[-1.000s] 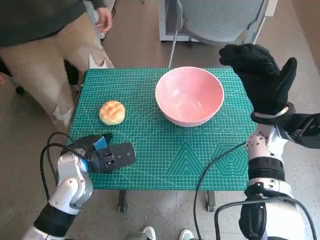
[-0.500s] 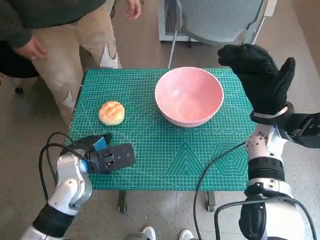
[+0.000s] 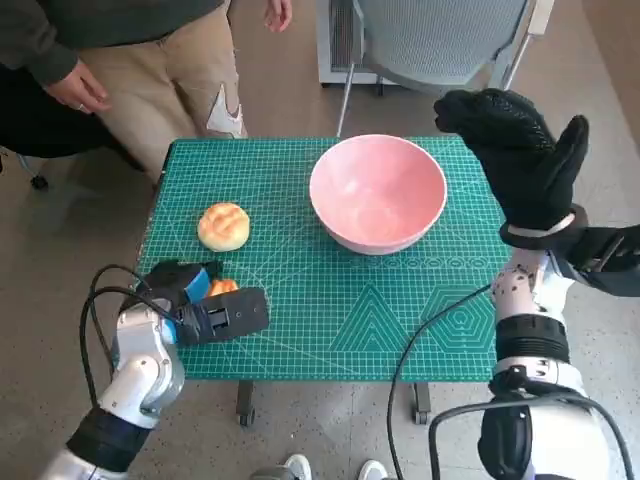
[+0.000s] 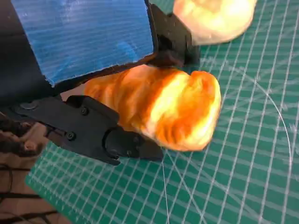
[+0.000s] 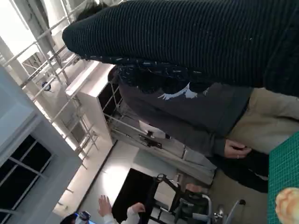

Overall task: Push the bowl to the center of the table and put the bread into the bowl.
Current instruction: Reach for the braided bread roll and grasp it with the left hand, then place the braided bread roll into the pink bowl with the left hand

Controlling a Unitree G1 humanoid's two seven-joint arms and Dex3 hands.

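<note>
Your left hand (image 3: 215,312) sits low over the near left corner of the green gridded cutting mat (image 3: 330,300). It is closed on a golden-orange piece of bread with a ridged, glossy crust (image 4: 163,109). In the left wrist view the piece is wedged between the black fingers (image 4: 93,135) on one side and the blue-taped back on the other, with one end sticking out over the mat. From the head view only a sliver of orange (image 3: 222,287) shows beside the blue tape.

A second bread, a pale round bun with a cracked top (image 3: 223,226), lies on the mat just beyond that hand, apart from it and well to the left of the bowl. It shows blurred at the edge of the left wrist view (image 4: 212,18).

The round pink bowl (image 3: 378,192) stands upright and holds nothing. It is on the far half of the mat, a little right of the middle.

Your right hand (image 3: 525,160), in its black knitted glove, is raised at the table's right edge beside the bowl. Its fingers are spread and it holds nothing; it does not touch the rim.

A person in tan trousers and a dark top (image 3: 130,40) stands at the far left corner, and a grey mesh chair (image 3: 440,40) stands behind the table.
</note>
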